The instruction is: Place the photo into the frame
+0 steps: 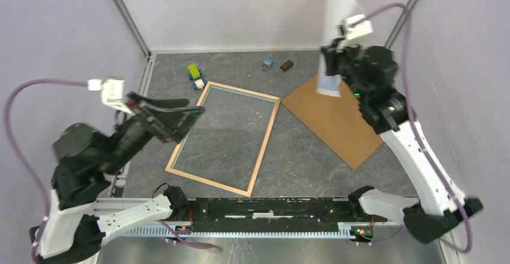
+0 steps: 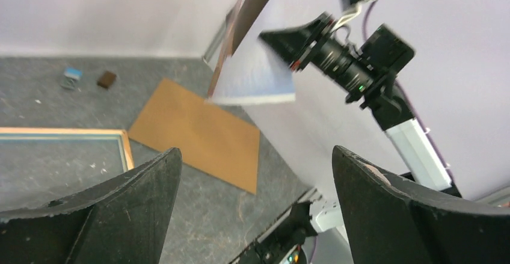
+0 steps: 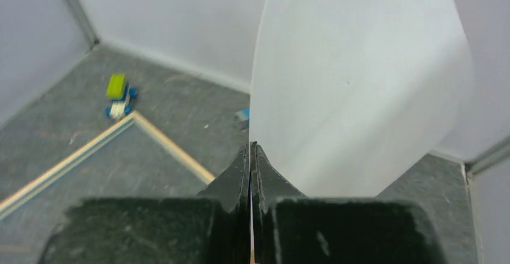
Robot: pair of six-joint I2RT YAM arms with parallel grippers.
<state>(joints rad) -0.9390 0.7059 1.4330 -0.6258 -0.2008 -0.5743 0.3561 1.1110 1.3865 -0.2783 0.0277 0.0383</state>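
Observation:
My right gripper [image 1: 332, 55] is raised high at the back right, shut on the side edge of the photo [image 1: 338, 8]. The sheet stands upright and curls, showing its plain white back [image 3: 361, 83]; in the right wrist view it runs up from the closed fingertips [image 3: 250, 147]. The left wrist view shows the photo [image 2: 255, 74] hanging in the air. The frame [image 1: 264, 147] lies flat in the middle of the table, wood-coloured side up, and shows in both wrist views [image 2: 60, 133] [image 3: 168, 147]. My left gripper [image 1: 189, 109] hovers over the frame's left corner, open and empty [image 2: 255, 153].
A brown backing board [image 1: 334, 119] lies flat to the right of the frame, under the raised photo. At the back of the table sit a green-and-blue toy [image 1: 194, 71], a small blue block [image 1: 268, 64] and a brown block [image 1: 287, 65]. White walls enclose the table.

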